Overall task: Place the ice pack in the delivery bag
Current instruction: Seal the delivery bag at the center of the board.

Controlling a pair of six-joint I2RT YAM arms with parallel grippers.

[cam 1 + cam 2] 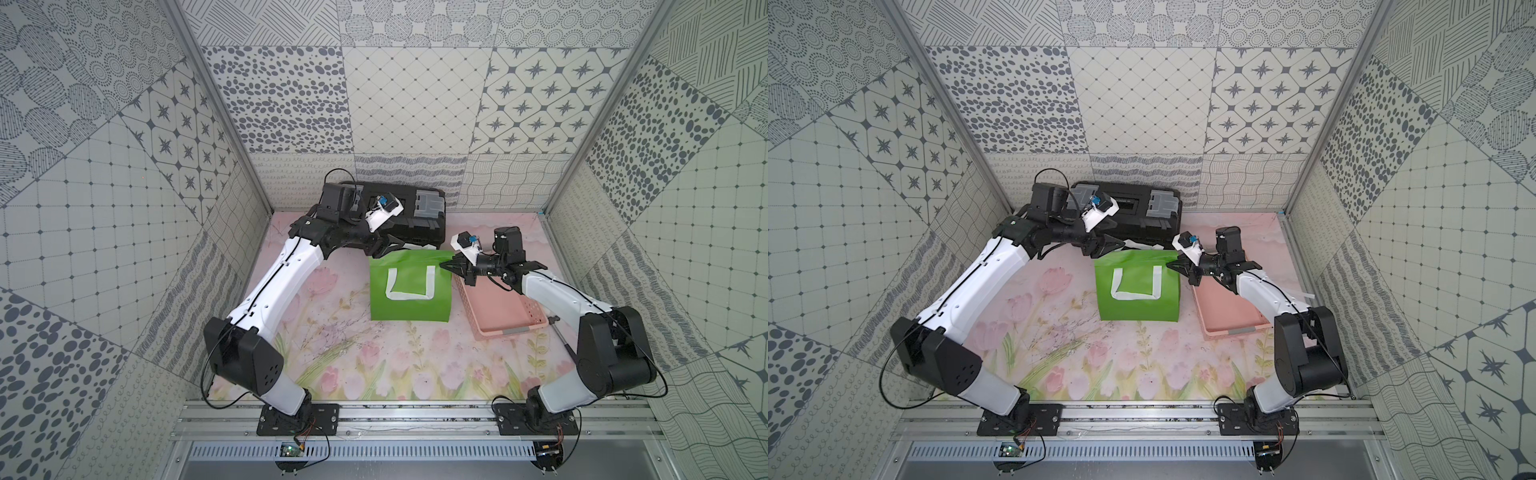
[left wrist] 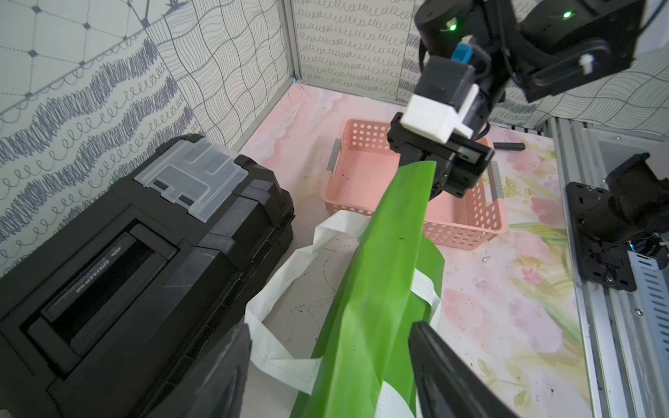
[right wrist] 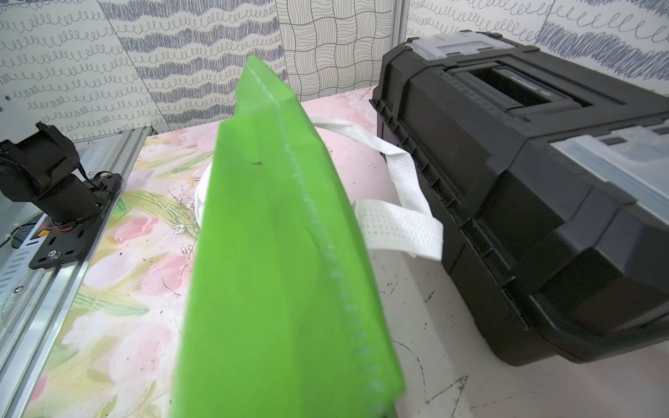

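Two robot arms reach toward a bright green cloth delivery bag (image 1: 409, 309), which sits in the middle of both top views on a table with a pink flower cover (image 1: 332, 361). The delivery bag is folded flat with its top edge pressed together, and a white strap handle (image 1: 409, 296) makes a U shape on the side we see from above. Another white strap (image 3: 398, 229) hangs off the far side, toward a big black plastic toolbox (image 1: 424, 224) that lies just above the bag in the top views. The right gripper (image 1: 451, 268) comes in from the right side of the frame. It pinches the bag's upper right corner, with its jaws squeezed tight on the green cloth. The left gripper (image 1: 392, 245) is at the bag's upper left corner, and its jaws are wide apart. In the left wrist view the bag's thin top edge runs between its two black fingers (image 2: 445, 372), and I cannot tell if they touch it. A pink plastic basket with little round holes (image 1: 511, 330) sits just to the right of the bag, under the right arm.
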